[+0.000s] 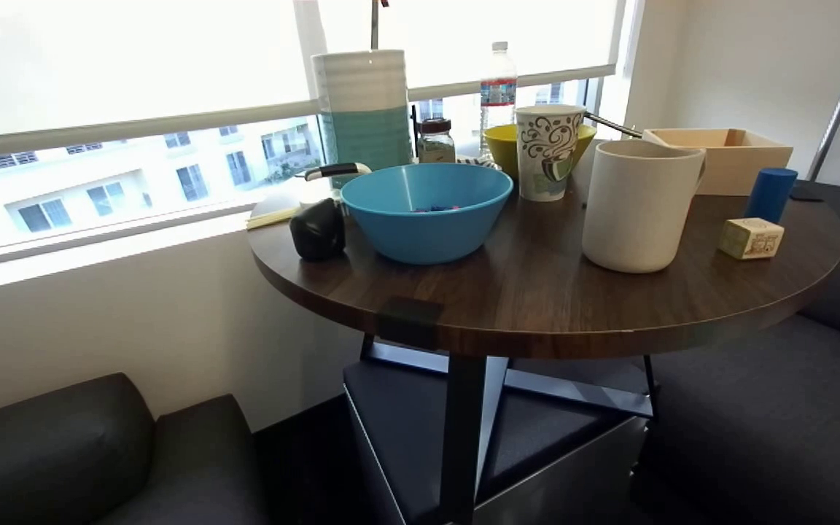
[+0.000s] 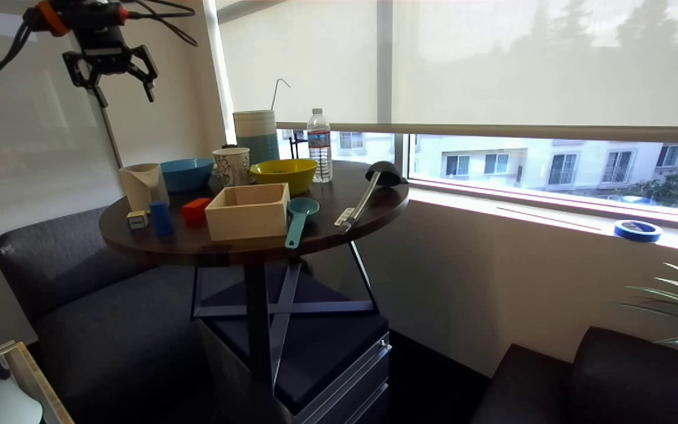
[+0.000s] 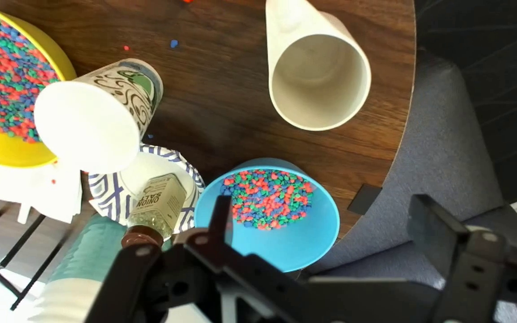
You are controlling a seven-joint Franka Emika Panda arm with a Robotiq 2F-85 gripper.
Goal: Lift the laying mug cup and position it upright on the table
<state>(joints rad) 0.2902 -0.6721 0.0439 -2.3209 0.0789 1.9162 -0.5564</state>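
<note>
Closest to us on the worktop (image 2: 339, 197), in an exterior view, we've got a wooden box (image 2: 248, 222) with a teal scoop (image 2: 296, 228) just beside it. Off to the left there's a small block (image 2: 137, 220) and a blue cylinder (image 2: 161, 219), and just behind those we see the mug (image 2: 133, 188), standing upright on the worktop, mouth up. A blue bowl (image 2: 189, 175) sits a bit farther back, coloured bits (image 3: 269, 197) inside. Up in the air, well apart from the mug, hangs our tool (image 2: 127, 102), fingers spread wide.

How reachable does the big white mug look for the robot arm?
Probably reachable, yes: the gripper hangs open and empty, nothing covers the mug in the wrist view, and the nearby blue bowl stands apart from it.
</note>
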